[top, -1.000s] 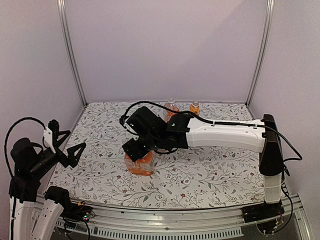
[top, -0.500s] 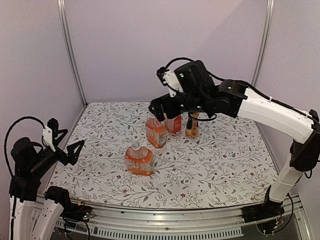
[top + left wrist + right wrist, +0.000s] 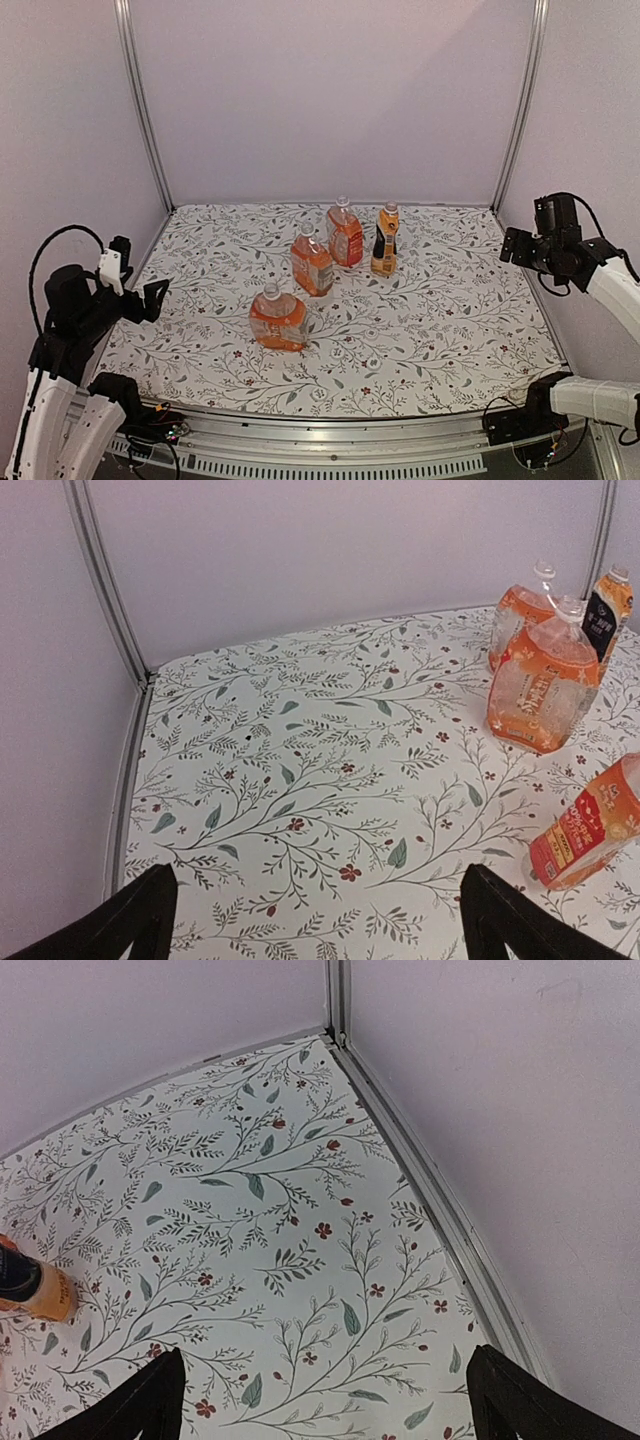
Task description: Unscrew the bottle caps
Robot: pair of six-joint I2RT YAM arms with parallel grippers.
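The left pincer [image 3: 320, 878] is released, its two dark fingers [image 3: 140, 920] spread wide with only the flowered surface [image 3: 300, 780] showing between them. It hangs over the near left edge of that surface, well apart from all four bottles, which stand ahead of it and off to its right. Closest to it is the nearest squat bottle [image 3: 278, 322], standing alone. Beyond that is the second squat bottle [image 3: 312, 268], with the third squat bottle [image 3: 345, 238] just behind it. Beside the third stands the slim bottle [image 3: 384, 245], taller, with an orange-and-black label. Each is topped by a small pale cap: the nearest cap [image 3: 270, 290], the second cap [image 3: 308, 228], the third cap [image 3: 343, 201] and the slim bottle's cap [image 3: 390, 207]

The right pincer [image 3: 325, 1355] is released too, its fingers [image 3: 510, 1400] wide apart and grasping nothing. It sits at the right edge of the surface, close to the side wall [image 3: 500, 1110], and the bottles are well away to its left. Its own wrist view catches only the foot of the slim bottle, at the far left edge
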